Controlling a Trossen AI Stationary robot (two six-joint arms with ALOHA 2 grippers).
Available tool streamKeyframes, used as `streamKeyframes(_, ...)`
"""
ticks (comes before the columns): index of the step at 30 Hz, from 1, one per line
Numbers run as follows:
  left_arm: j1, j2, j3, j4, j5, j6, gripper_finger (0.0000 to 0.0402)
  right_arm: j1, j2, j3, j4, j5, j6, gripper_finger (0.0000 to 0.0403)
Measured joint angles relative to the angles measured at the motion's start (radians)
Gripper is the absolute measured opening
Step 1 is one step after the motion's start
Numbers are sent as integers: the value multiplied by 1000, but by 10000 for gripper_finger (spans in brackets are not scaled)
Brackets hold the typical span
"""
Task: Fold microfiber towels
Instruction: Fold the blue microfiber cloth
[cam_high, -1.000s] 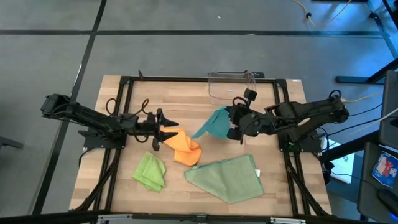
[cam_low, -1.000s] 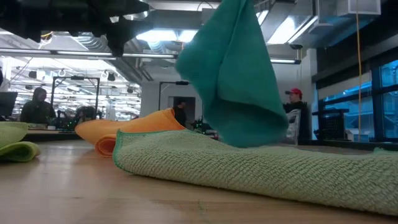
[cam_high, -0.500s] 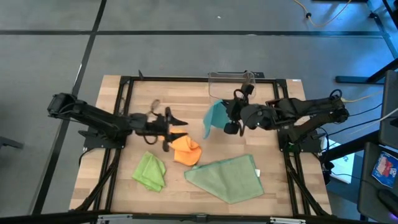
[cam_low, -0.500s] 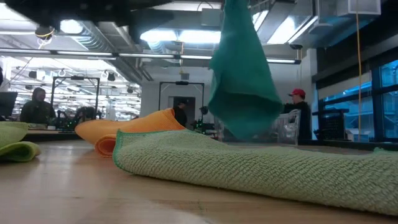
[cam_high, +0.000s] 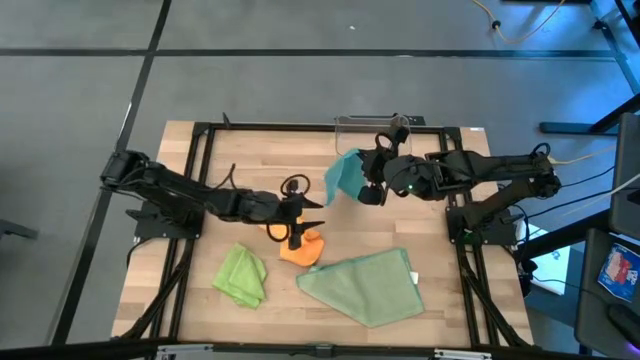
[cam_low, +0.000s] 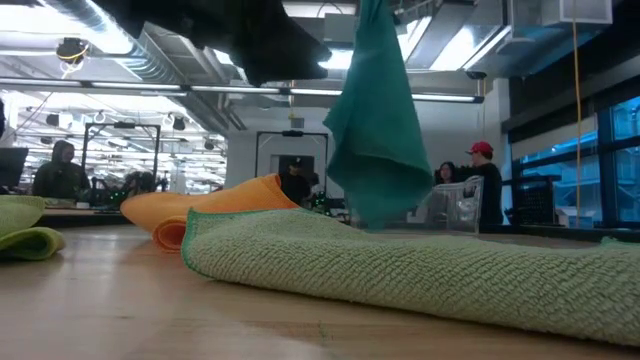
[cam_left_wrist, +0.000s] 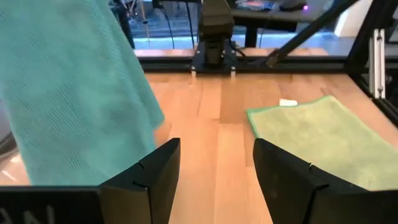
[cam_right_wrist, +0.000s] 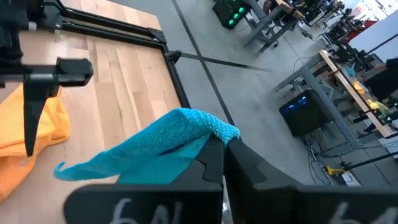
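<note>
My right gripper (cam_high: 366, 188) is shut on the teal towel (cam_low: 376, 130), which hangs from it over the table's far middle. My left gripper (cam_high: 305, 221) stands open above the orange towel (cam_high: 300, 247) and touches nothing. In its wrist view the fingers frame bare wood, with the teal towel (cam_left_wrist: 68, 93) to their left. The orange towel lies crumpled on the table. The lime green towel (cam_high: 242, 275) lies bunched near the front left. The pale sage towel (cam_high: 365, 286) is spread flat near the front right. My right gripper pinches a bunched top part of the teal towel (cam_right_wrist: 211, 129) between its two shut fingers, which slant down from the table's right side. Several layers seem gathered there. The towel hangs slack below the fingers, lifted off the table, its lower end (cam_low: 375, 218) just above the sage towel's line.
A clear plastic bin (cam_high: 375, 138) stands at the far edge, right behind the hanging towel. A black frame (cam_high: 200, 180) runs round the wooden tabletop. People and desks show in the room beyond the table.
My left gripper has travelled toward the table's right over the orange towel, rolling as it went, and stayed open. My right gripper has drifted toward the far edge with the teal towel, which has swung away from the orange towel and now hangs narrower.
</note>
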Motion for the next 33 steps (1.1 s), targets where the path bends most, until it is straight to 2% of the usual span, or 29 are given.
streamKeyframes(5, 1, 72, 33, -4, -143, 5, 195, 0, 0, 0, 9, -1, -7, 2)
streamKeyframes(8, 1, 87, 43, -2, -182, 27, 195, 0, 0, 0, 9, -1, -3, 2)
streamKeyframes(21, 0, 99, 43, -4, -123, -3, 195, 1, 0, 0, 28, -2, -2, 2)
streamKeyframes(33, 4, 99, 43, -10, -143, -16, 195, 3, 0, 0, 34, -2, -3, 4)
